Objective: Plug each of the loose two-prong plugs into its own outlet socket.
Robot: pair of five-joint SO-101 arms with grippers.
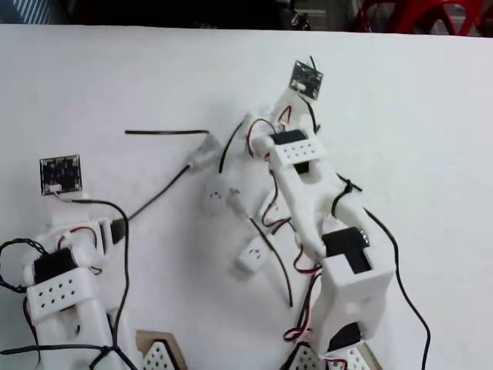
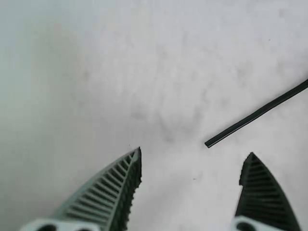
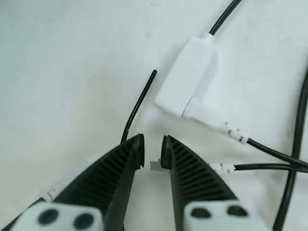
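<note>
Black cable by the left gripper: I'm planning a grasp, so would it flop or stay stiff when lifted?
The black cable lies straight to its loose end, so probably fairly stiff. It looks thin and light; a push would likely slide it across the smooth table.

Likely lab, white table (image 1: 431, 116), loose cables (image 1: 154, 196)

The left arm (image 1: 58, 289) sits folded back at the near left, the left tool (image 2: 195, 155) spread wide and pointing down, while the right arm (image 1: 308, 200) stretches toward the middle, the right tool (image 3: 153, 140) pinched nearly closed, a thin gap between its tips.
</note>
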